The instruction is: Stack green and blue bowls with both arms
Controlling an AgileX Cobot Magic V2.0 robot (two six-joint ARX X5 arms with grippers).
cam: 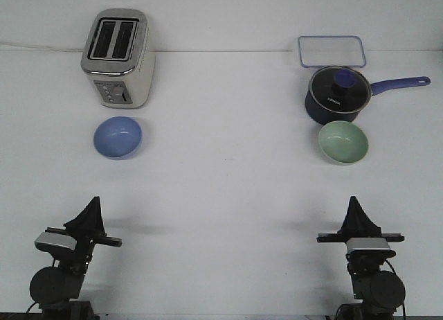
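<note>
The periwinkle blue bowl (118,136) sits upright on the white table at the left, just in front of the toaster. The pale mint green bowl (343,141) sits upright at the right, just in front of the saucepan. Both bowls are empty. My left gripper (93,203) is low near the front left edge, well short of the blue bowl. My right gripper (354,202) is low near the front right edge, well short of the green bowl. Both grippers taper to a point with the fingers together and hold nothing.
A silver two-slot toaster (118,57) stands at the back left. A dark blue lidded saucepan (336,93) with its handle pointing right stands at the back right. A clear rectangular lid (331,51) lies behind it. The white table (221,181) lies between the bowls.
</note>
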